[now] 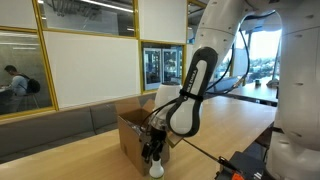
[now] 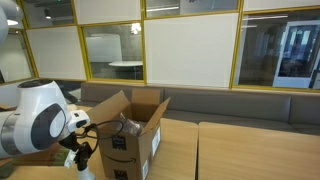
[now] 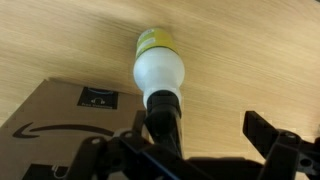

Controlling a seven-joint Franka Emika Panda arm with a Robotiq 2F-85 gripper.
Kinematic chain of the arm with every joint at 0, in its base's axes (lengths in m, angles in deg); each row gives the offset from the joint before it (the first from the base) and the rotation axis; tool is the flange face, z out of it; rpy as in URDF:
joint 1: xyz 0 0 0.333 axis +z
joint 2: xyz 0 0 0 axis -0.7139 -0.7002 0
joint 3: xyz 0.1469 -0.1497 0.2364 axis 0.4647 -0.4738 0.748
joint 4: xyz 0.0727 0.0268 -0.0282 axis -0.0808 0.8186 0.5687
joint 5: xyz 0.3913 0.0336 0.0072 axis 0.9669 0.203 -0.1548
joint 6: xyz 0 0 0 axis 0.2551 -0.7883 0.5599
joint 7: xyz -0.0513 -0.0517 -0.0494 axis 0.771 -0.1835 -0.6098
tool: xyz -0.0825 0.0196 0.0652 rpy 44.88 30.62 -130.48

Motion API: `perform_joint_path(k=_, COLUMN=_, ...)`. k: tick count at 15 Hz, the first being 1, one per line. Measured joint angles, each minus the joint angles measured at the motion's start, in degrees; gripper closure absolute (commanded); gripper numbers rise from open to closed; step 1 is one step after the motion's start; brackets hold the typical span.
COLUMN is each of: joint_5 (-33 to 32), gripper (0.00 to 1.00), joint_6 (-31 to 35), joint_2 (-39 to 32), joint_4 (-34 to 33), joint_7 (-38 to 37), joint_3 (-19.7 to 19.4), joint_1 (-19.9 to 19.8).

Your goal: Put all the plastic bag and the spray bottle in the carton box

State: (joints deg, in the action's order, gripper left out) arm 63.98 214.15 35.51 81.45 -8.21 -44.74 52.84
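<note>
The spray bottle (image 3: 158, 68) has a white body, a yellow-green base and a black spray head. It stands on the wooden table next to the carton box (image 3: 55, 115). My gripper (image 3: 195, 140) is open over the bottle's black head, which is near the left finger; the right finger stands well apart from it. In both exterior views the gripper (image 1: 152, 150) hangs low beside the open box (image 1: 135, 130), with the bottle (image 1: 155, 168) under it. A crumpled plastic bag (image 2: 130, 127) shows inside the box (image 2: 135, 150).
The box flaps (image 2: 112, 108) stand up and open. The wooden table (image 1: 220, 125) runs on past the box. A grey bench (image 2: 230, 105) and glass walls lie behind. Black equipment (image 1: 245, 162) sits at the table's near corner.
</note>
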Motion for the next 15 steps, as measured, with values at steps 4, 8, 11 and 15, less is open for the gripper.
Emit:
perform_joint_path(k=4, joint_5=0.9, gripper=0.00, joint_6=0.4, joint_2=-3.1, joint_4=-0.4, joint_7=6.4, joint_3=1.3, joint_1=-2.8)
perform_joint_path(k=8, joint_5=0.9, gripper=0.00, joint_6=0.3, joint_2=-4.6, joint_4=-1.2, joint_7=10.5, joint_3=3.1, joint_1=-7.1)
perform_joint_path(k=11, joint_5=0.9, gripper=0.00, joint_6=-0.2, joint_2=-4.9, joint_4=-2.5, joint_7=13.0, joint_3=3.3, joint_1=-9.1)
perform_joint_path(k=15, joint_5=0.9, gripper=0.00, joint_6=-0.9, joint_2=-5.4, joint_4=-3.9, joint_7=14.9, joint_3=3.7, joint_1=-10.6)
